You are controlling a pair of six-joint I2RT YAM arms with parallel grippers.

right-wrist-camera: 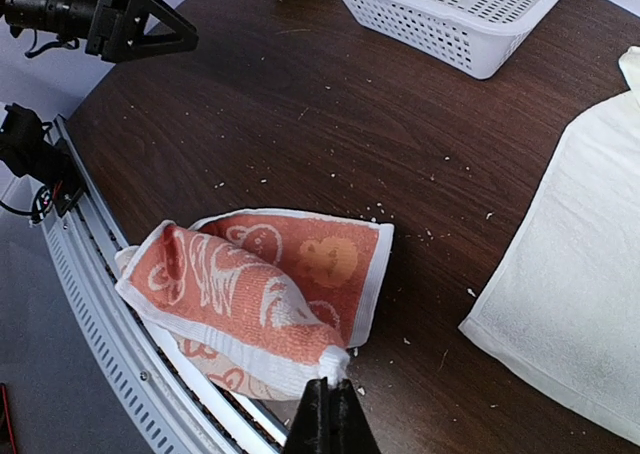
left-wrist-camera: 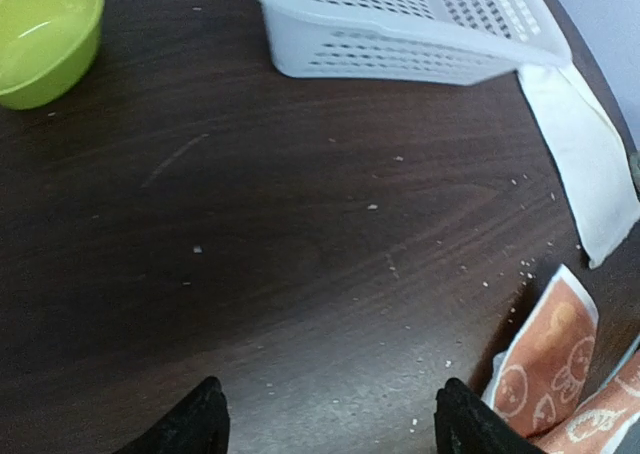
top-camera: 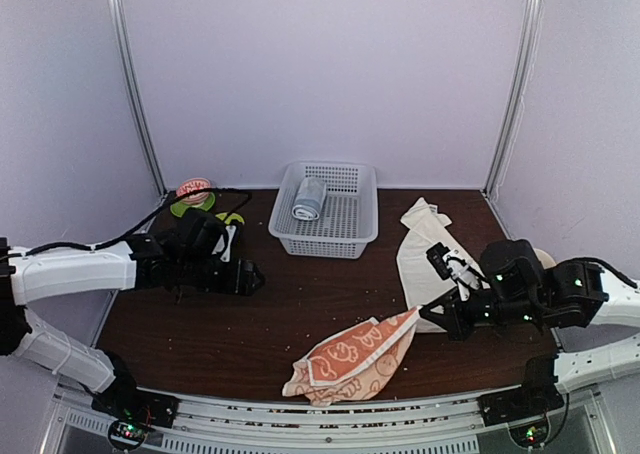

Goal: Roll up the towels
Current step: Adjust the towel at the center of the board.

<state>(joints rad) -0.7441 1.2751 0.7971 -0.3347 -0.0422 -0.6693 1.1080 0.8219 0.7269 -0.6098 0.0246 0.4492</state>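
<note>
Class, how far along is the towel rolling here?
Done: a grey-blue rolled towel sits in the white plastic basket. In hand: right gripper shut on a corner of the crumpled salmon-orange printed towel. Left: that towel and the spread-out cream-white towel, both unrolled.

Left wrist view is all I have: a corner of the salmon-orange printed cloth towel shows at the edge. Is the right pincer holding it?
Observer: Yes. The right pincer is shut on one corner of the salmon-orange printed cloth towel, holding that corner up.
Operator: Anything inside the basket?
Observer: A grey-blue rolled towel lies in the white plastic mesh basket.
Operator: And the cream one?
Observer: The plain cream-white cloth towel lies unrolled to the right of the basket, partly beneath that pincer.
</note>
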